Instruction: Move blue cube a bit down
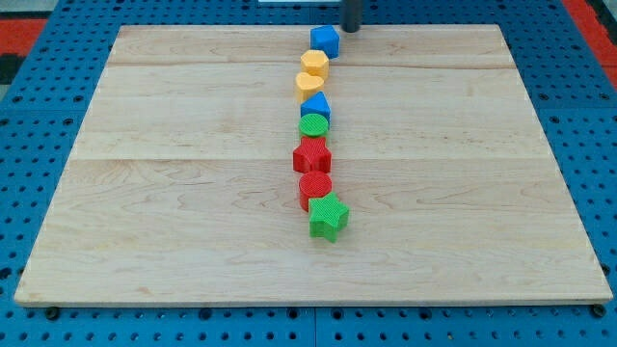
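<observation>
My tip (351, 30) is hovering just above-right of the blue cube (325, 40) at the desk's (193, 193) top edge; having no hand, it risks shoving it into the yellow block (314, 65) below

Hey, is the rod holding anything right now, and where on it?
Nothing is held. My tip sits just to the view's upper right of the blue cube; contact cannot be told.
</observation>
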Robot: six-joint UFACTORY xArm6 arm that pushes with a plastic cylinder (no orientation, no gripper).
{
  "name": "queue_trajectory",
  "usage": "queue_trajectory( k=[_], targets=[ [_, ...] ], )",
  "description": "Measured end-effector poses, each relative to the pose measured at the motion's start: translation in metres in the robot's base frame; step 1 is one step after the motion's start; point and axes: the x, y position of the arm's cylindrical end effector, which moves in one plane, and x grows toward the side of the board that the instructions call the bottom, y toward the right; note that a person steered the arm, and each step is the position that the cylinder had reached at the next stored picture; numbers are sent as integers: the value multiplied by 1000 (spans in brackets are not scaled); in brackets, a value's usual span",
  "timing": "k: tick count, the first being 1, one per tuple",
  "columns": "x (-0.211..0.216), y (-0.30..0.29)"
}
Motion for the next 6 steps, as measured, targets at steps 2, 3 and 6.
queue_trajectory(
  k=[2,3,6],
  targets=[
    [2,42],
    [0,12],
    [2,-66]
  ],
)
